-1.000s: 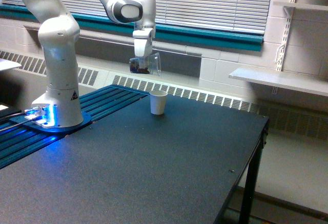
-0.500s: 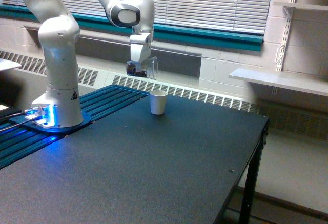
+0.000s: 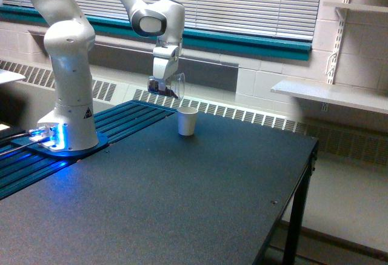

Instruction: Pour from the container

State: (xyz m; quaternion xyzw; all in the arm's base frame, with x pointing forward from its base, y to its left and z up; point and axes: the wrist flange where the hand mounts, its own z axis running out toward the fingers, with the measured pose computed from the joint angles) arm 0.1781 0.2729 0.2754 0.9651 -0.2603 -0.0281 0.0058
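Standing at the exterior view's left on the dark bench (image 3: 200,204): white arm base (image 3: 65,133), glowing blue at the foot. Hanging further right, above the bench's far edge: tool (image 3: 162,85), clamping the clear container (image 3: 174,87), tipped on its side, dark brown bits lying inside. Sitting upright just below and right of it, apart: white paper cup (image 3: 187,121).

No text, label or number is legible anywhere.
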